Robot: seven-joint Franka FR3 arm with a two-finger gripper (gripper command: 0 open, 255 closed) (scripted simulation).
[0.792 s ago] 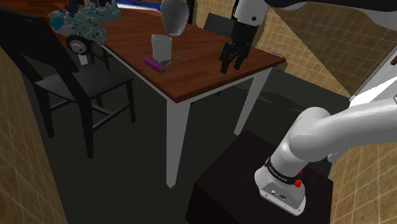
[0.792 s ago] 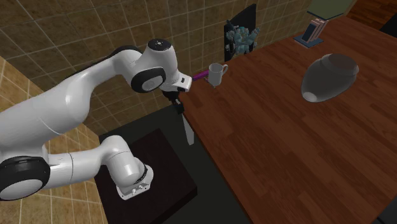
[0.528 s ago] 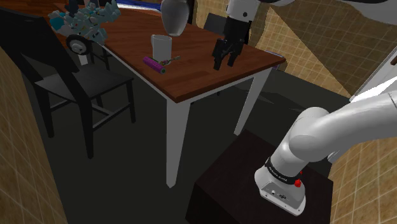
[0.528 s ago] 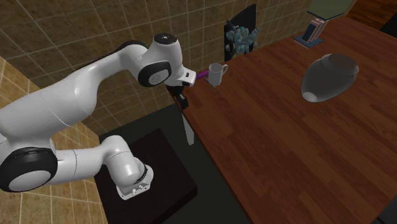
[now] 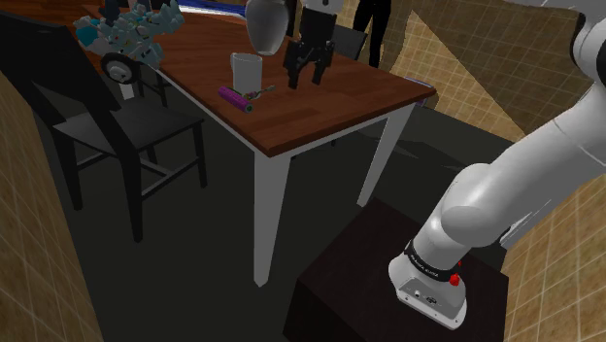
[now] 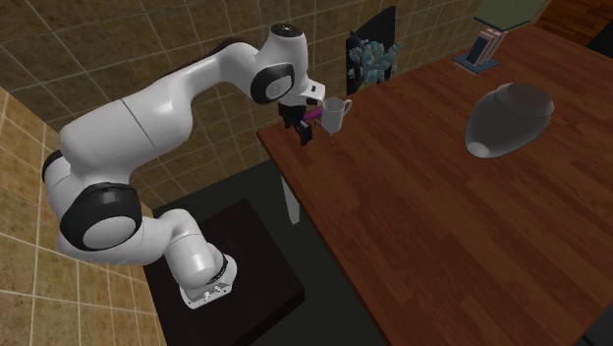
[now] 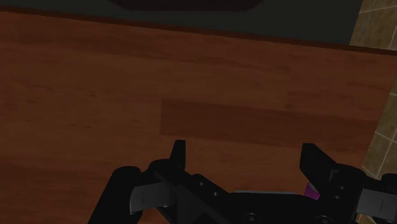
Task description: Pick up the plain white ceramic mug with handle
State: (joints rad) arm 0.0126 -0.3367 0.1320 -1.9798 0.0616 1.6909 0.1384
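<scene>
Tool hangs well above the desk, jaws spread wide and holding nothing. The mug stands upright near it, toward the shoulder view's left, with a purple stick lying just in front of it and a grey vase behind.

To do the approach well, the tool should probably move across to the mug, come down to it, set one finger on each side of the wall, then close. It should stay clear of the stick and the vase.

The second exterior view shows the handle turned away from the tool, which the shoulder view does not make plain. The wrist view shows bare wood between the fingers and a scrap of purple beside one of them.
</scene>
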